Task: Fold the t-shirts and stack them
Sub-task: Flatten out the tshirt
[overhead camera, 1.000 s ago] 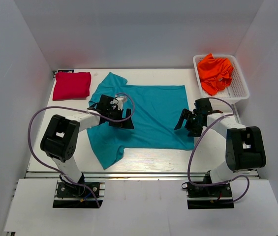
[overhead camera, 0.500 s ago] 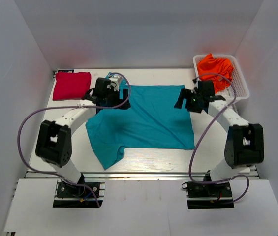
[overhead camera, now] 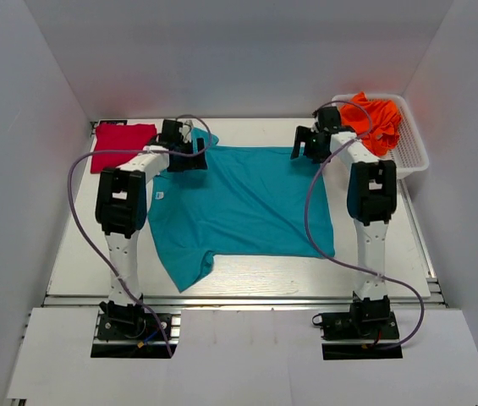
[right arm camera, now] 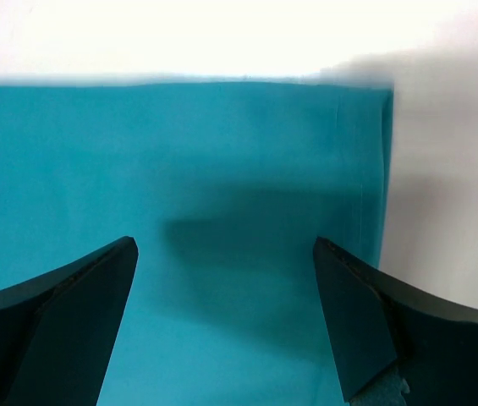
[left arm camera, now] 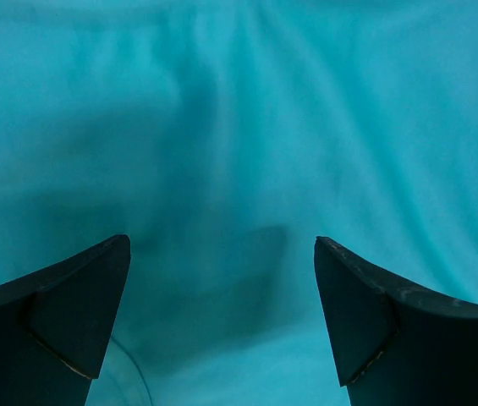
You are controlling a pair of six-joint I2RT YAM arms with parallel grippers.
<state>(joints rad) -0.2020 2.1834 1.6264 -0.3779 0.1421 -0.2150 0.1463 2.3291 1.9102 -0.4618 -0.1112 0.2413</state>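
Note:
The teal t-shirt lies spread flat in the middle of the table. My left gripper is open just above its far left part, by the sleeve; teal cloth fills the left wrist view. My right gripper is open above the shirt's far right corner. Neither holds anything. A folded crimson red t-shirt lies at the far left. A crumpled orange t-shirt sits in the basket at the far right.
A white slotted basket stands at the far right corner. White walls close in the table on three sides. The shirt's near left sleeve reaches toward the table's front edge. Purple cables loop from both arms.
Both arms have stretched away from the near middle of the shirt to its far edge, the left to the far left sleeve, the right to the far right corner. The shirt lies as before.

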